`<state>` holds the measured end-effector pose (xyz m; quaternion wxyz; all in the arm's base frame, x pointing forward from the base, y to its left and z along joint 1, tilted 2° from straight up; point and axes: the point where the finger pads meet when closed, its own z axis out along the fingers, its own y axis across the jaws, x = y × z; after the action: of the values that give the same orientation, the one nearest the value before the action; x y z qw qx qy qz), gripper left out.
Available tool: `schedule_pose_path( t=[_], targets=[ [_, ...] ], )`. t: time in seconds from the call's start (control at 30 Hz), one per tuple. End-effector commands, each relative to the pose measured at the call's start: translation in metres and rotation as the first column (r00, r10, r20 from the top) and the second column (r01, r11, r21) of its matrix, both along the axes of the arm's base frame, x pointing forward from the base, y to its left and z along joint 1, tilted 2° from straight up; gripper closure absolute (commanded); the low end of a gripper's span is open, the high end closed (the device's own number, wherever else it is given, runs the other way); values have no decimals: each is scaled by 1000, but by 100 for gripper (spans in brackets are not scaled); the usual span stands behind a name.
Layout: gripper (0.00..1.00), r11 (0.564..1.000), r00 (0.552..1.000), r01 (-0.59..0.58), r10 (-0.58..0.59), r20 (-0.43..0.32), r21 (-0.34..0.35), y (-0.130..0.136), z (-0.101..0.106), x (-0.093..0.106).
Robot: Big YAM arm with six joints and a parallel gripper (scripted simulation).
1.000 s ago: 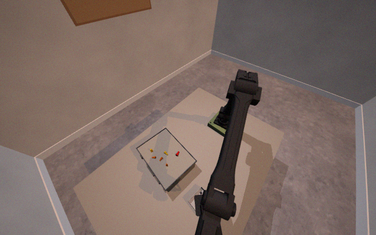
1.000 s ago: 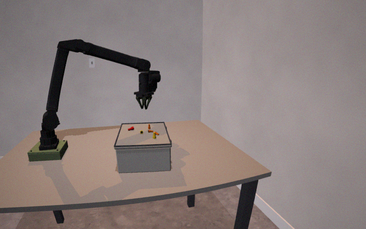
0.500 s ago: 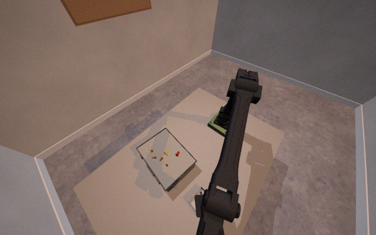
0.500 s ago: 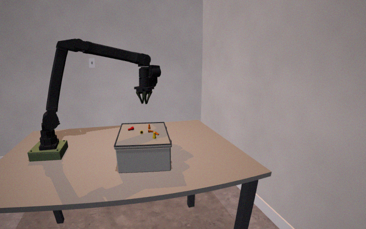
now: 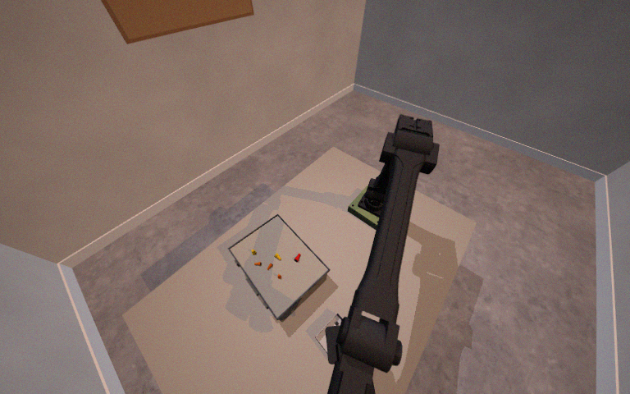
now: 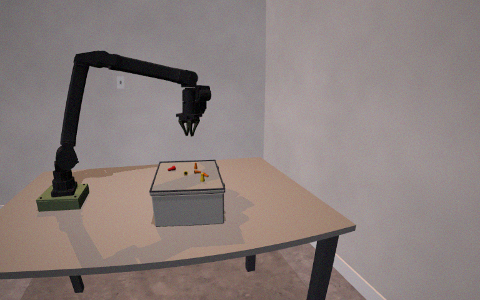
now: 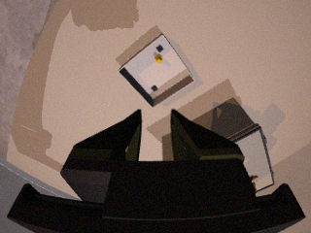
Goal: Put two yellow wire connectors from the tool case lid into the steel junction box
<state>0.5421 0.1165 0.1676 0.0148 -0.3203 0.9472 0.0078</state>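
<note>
The grey tool case [image 6: 187, 197] [image 5: 278, 264] stands mid-table, and its flat lid carries small wire connectors. Two yellow connectors lie on the lid [image 5: 277, 255] [image 5: 253, 251]; in the exterior view they show at the lid's middle [image 6: 202, 177] [image 6: 185, 172]. The steel junction box [image 7: 157, 72] lies on the table beyond the case, with one yellow connector [image 7: 157, 58] inside it. In the top view only its corner [image 5: 327, 331] shows beside the arm. My gripper [image 6: 190, 133] hangs high above the table beyond the case. Its fingers stand narrowly open, with nothing between them.
A red connector [image 6: 171, 168] and several orange ones [image 6: 195, 165] also lie on the lid. The arm's green base [image 6: 62, 199] sits at the table's left end. Walls stand close behind and to the right of the table.
</note>
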Motion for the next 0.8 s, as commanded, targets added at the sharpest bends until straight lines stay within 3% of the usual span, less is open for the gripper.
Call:
schedule_pose_path(
  t=[0.0,0.17,0.23,0.3,0.73,0.77],
  targets=[
    [72,1000,999,-14,13,41,3,-29,18,23],
    [72,999,998,-46,46,43,-1,-60,15,27],
    [72,999,998,-46,46,43,-1,-60,15,27],
    [72,997,996,-81,81,35,-5,-97,8,27],
    [72,977,977,-215,215,9,-6,-234,-15,2],
    [72,977,977,-215,215,9,-6,-234,-15,2]
  ],
)
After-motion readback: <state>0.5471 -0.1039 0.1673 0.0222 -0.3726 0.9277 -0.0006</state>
